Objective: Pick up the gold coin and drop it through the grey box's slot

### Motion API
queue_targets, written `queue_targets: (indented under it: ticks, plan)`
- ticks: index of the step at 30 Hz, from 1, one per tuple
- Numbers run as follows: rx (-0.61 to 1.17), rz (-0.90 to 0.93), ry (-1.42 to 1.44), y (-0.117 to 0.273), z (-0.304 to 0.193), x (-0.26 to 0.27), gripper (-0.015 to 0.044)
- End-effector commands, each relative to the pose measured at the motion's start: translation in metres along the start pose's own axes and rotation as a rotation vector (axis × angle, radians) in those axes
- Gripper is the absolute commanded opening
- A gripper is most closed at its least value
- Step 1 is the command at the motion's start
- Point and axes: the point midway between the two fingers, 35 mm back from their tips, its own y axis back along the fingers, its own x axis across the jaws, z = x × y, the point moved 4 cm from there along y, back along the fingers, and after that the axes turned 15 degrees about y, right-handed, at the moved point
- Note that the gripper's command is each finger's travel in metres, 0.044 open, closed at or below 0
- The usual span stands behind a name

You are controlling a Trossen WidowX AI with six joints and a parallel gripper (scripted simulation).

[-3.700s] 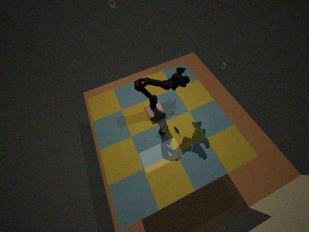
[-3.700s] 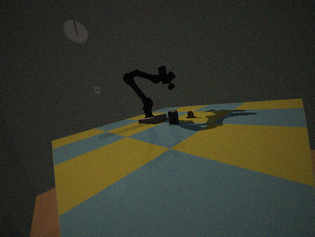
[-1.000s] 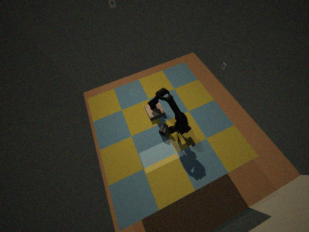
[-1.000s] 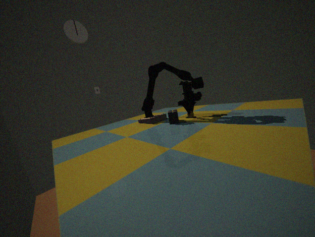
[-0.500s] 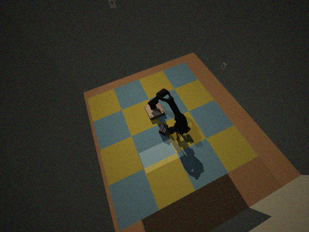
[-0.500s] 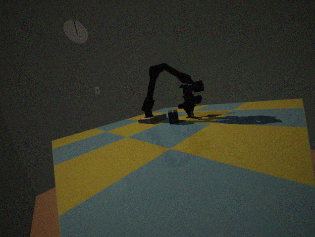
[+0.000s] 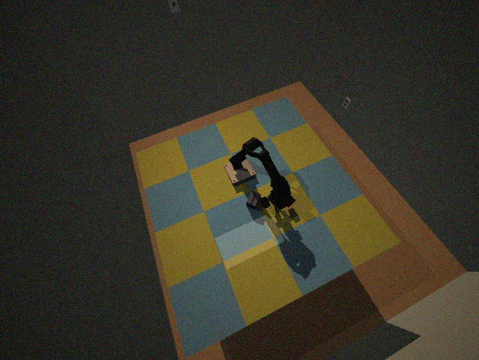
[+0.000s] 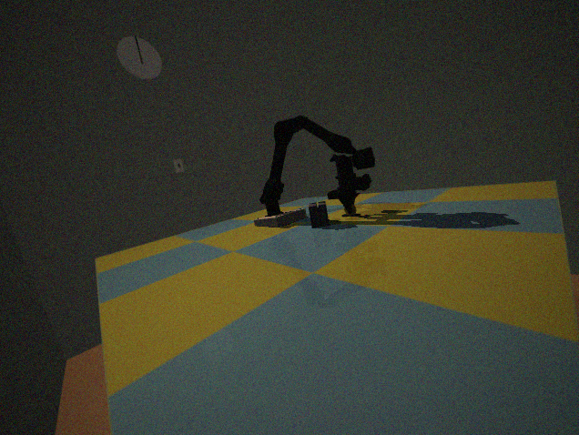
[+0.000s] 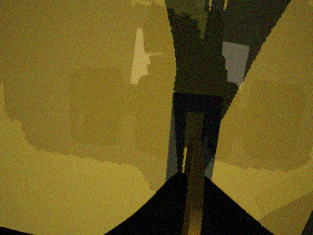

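Blue-and-yellow checkered mat [image 7: 201,301] — orange border, wall clock [image 8: 138,57], wall outlet [image 8: 177,165]

Gold coin [image 9: 191,224] edge-on, upright, lower centre of wrist view, in dark holder [image 9: 195,133]. Grey box [image 8: 318,214] mid-frame, exterior view.

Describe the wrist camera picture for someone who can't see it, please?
Seen from just above, the gripper is shut on the thin gold coin, seen edge-on as a narrow strip between the two dark fingers. The coin stands in its dark holder on a yellow surface crossed by shadows.
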Motion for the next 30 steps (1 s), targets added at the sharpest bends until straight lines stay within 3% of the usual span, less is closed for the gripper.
queue_targets:
  ticks: [1,30]
  plan:
    - [-0.004,-0.002,-0.001,0.008,0.002,0.000,0.0000]
    - [-0.004,-0.003,-0.001,0.082,0.002,0.000,0.0000]
